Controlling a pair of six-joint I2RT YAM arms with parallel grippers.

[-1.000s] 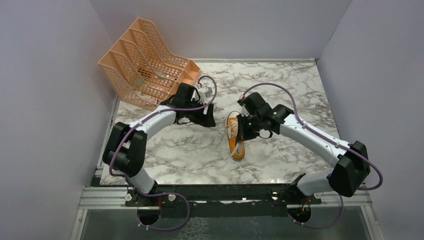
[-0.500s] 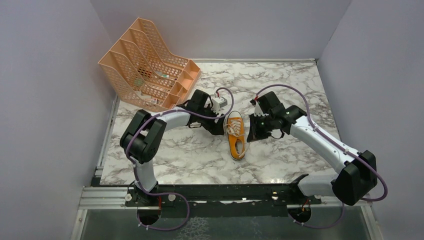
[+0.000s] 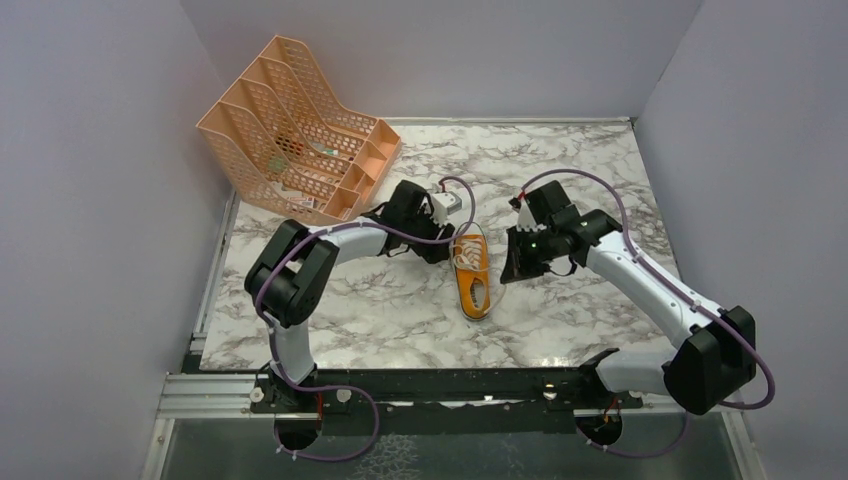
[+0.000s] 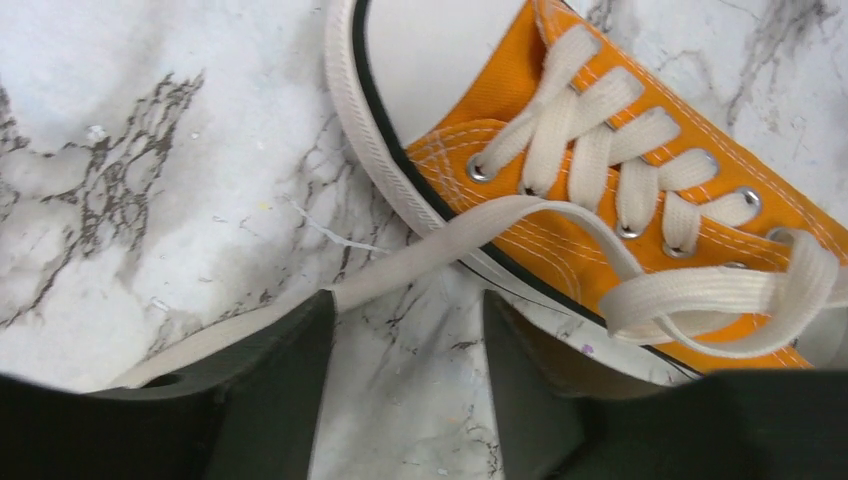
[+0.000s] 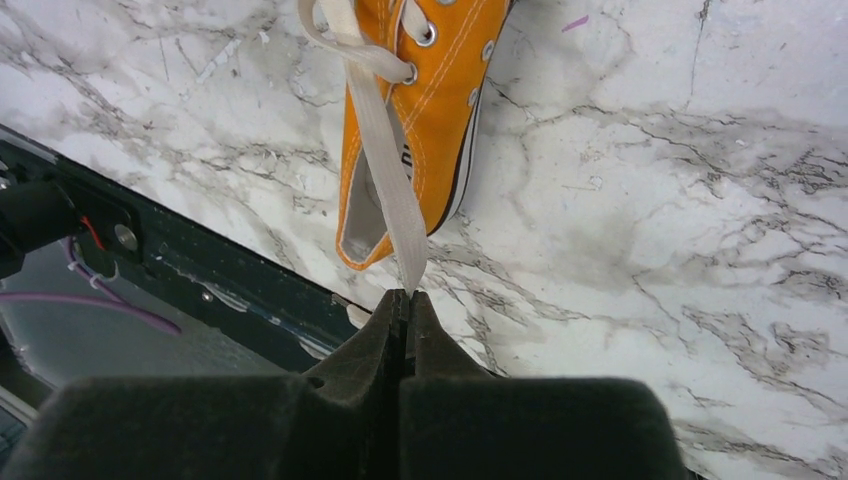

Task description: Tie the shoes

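Note:
The orange sneaker lies on the marble table, white toe cap toward the back. My left gripper is at its left side by the toe. In the left wrist view the sneaker fills the top right, and the left gripper is open on bare marble. One white lace runs from the eyelets past the left fingertip, not pinched. My right gripper is to the right of the sneaker. In the right wrist view it is shut on the other lace, stretched from the sneaker.
An orange mesh file rack stands at the back left, close behind the left arm. The black rail marks the table's near edge. Grey walls close in the left, back and right sides.
The left gripper moved down and a little right at the sneaker's toe side. The right gripper drew back to the right, off the sneaker, with the lace pulled taut.

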